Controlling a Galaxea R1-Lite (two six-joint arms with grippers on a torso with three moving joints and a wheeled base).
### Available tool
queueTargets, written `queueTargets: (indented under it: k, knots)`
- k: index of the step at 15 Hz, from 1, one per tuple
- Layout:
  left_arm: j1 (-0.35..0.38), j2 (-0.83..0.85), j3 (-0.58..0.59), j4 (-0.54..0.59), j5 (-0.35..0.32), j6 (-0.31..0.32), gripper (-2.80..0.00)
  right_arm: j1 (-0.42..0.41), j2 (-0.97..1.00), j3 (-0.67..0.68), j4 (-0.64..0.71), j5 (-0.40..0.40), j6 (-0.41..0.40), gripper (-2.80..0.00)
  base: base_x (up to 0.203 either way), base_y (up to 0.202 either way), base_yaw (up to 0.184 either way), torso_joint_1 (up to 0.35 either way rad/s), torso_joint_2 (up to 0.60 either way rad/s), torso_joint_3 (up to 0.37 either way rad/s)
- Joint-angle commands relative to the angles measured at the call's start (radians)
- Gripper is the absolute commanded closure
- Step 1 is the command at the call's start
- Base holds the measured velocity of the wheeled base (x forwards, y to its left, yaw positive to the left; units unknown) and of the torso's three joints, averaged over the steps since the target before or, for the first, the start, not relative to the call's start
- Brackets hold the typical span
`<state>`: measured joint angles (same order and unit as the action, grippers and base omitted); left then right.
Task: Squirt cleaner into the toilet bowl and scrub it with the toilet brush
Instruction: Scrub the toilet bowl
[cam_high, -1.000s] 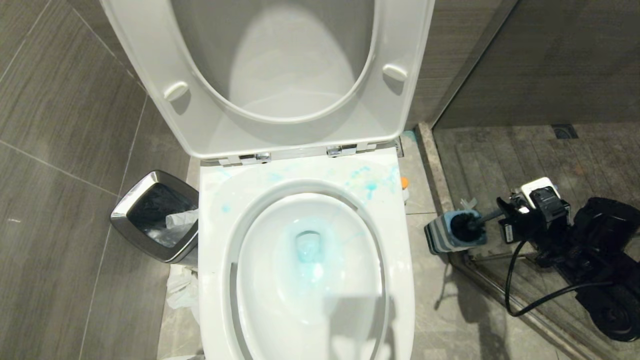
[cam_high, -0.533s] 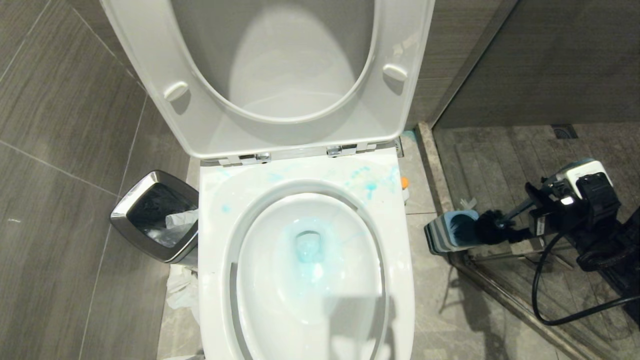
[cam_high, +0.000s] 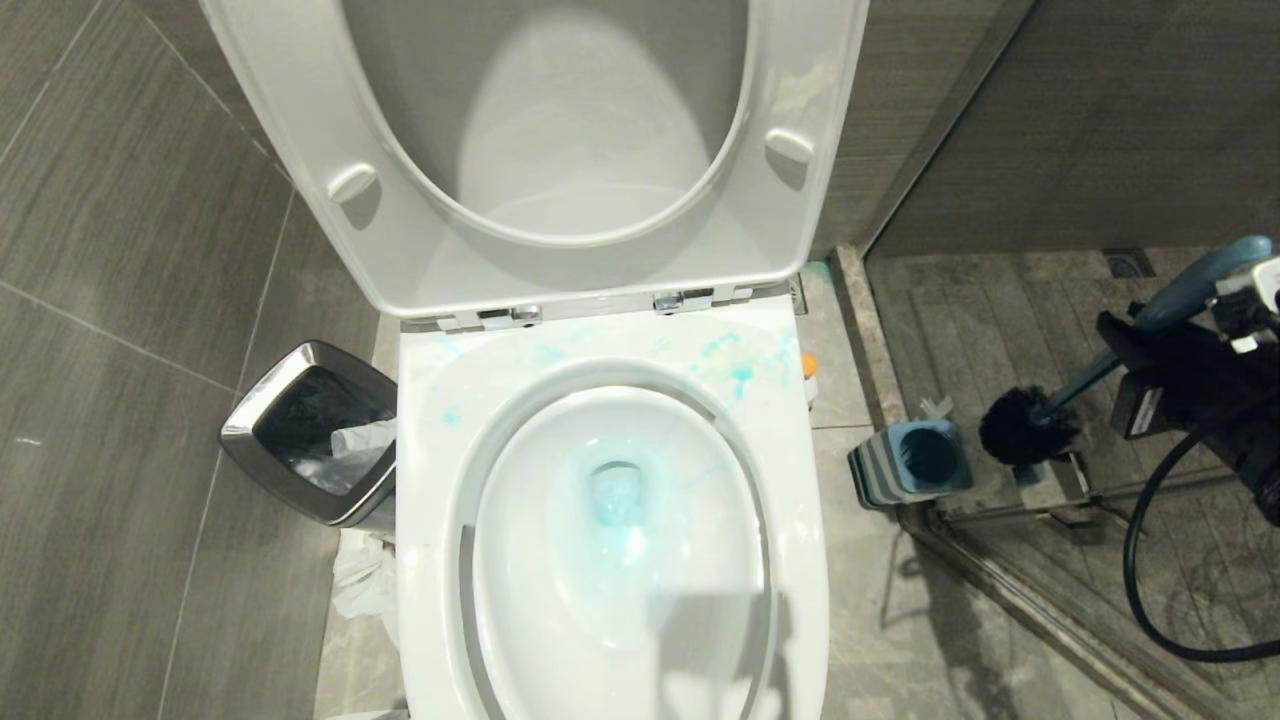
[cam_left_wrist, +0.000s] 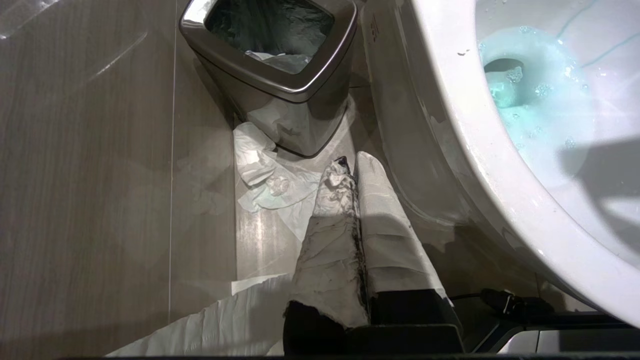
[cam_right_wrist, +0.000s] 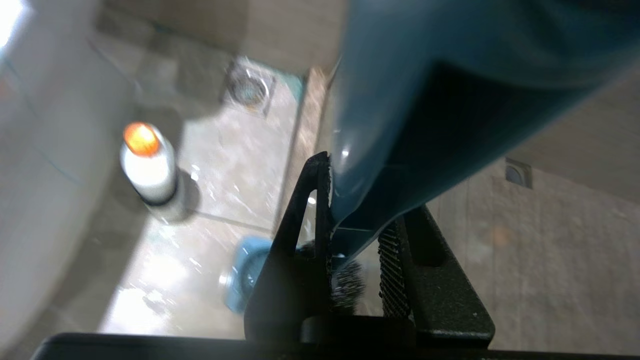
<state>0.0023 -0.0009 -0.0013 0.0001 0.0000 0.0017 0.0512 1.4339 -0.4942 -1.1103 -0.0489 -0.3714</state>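
The white toilet bowl (cam_high: 436, 470) stands in the middle with seat and lid raised, light blue liquid pooled at its bottom and blue smears on the rim. At the right edge my right gripper (cam_high: 1128, 345) (cam_right_wrist: 362, 200) is shut on the slate-blue handle of the toilet brush (cam_high: 1160, 305) (cam_right_wrist: 400, 100). Its black bristle head (cam_high: 1025, 425) hangs in the air right of the blue-and-grey holder (cam_high: 910, 462) (cam_right_wrist: 245, 277). The cleaner (cam_right_wrist: 148, 167) stands on the floor beside the toilet, only its orange cap (cam_high: 808, 366) showing from the head. My left gripper (cam_left_wrist: 350, 162) is shut and empty, low beside the bowl (cam_left_wrist: 490, 165).
A steel waste bin (cam_high: 310, 430) (cam_left_wrist: 280, 65) sits left of the toilet with crumpled tissue (cam_left_wrist: 265, 175) on the floor by it. A shower threshold and rail (cam_high: 1010, 580) run behind the holder. A floor drain (cam_right_wrist: 248, 87) lies behind the cleaner.
My right gripper has risen up and to the right with the toilet brush. The bristle head has come out of the holder and now hangs clear of it.
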Motion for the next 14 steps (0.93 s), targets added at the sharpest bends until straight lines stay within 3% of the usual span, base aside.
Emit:
queueTargets:
  k: [1,4,14]
  knots:
    - [0.001,0.001,0.0,0.0,0.0,0.0,0.0,0.037,-0.129,-0.132,0.247,-0.004,0.021,0.0,0.0,0.0,0.0,0.0,0.0,0.0]
    - [0.001,0.001,0.0,0.0,0.0,0.0,0.0,0.048,-0.185,-0.25,0.421,-0.022,0.042,0.0,0.0,0.0,0.0,0.0,0.0,0.0]
    - [0.001,0.001,0.0,0.0,0.0,0.002,0.0,0.049,-0.271,-0.278,0.577,-0.072,0.043,0.0,0.0,0.0,0.0,0.0,0.0,0.0]
